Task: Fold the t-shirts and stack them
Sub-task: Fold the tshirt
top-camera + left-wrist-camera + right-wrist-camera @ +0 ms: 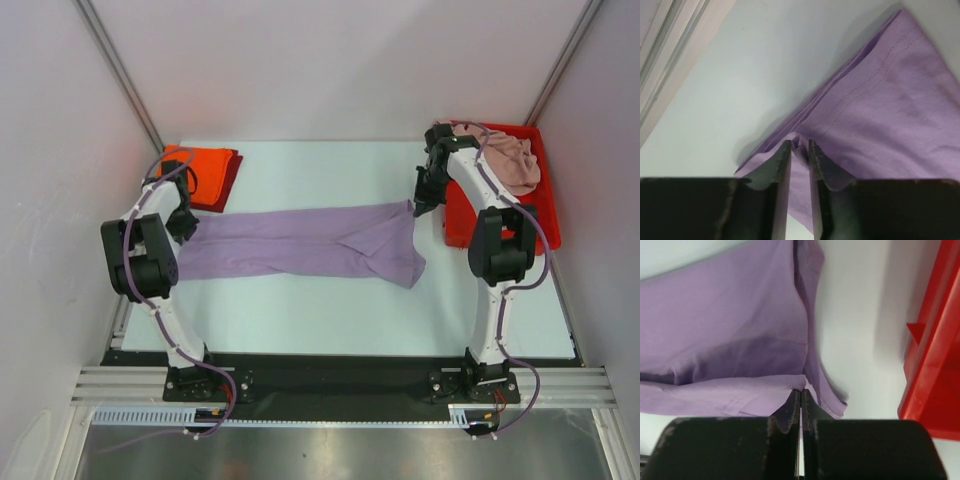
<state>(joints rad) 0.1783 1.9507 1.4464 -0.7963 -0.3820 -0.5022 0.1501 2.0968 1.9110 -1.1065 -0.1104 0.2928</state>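
Note:
The large lavender t-shirt (pixel 300 245) lies stretched in a long band across the table between both arms. At its left end, my left gripper (pixel 185 225) has its jaws a little apart, and a small fold of the lavender cloth (pixel 890 110) sits between the fingertips (pixel 799 145). At the right end, my right gripper (pixel 422 200) is shut on the shirt's edge (pixel 730 325), pinched at the tips (pixel 800 391). An orange-red t-shirt (pixel 200 165) lies folded on a dark red one (pixel 228 185) at the back left. A pale pink t-shirt (pixel 512 165) is heaped in the tray.
A rigid red plastic tray (pixel 458 220) stands at the back right, close beside the right gripper, and its wall (pixel 935 355) shows in the right wrist view. White enclosure walls with metal posts surround the table (pixel 320 310).

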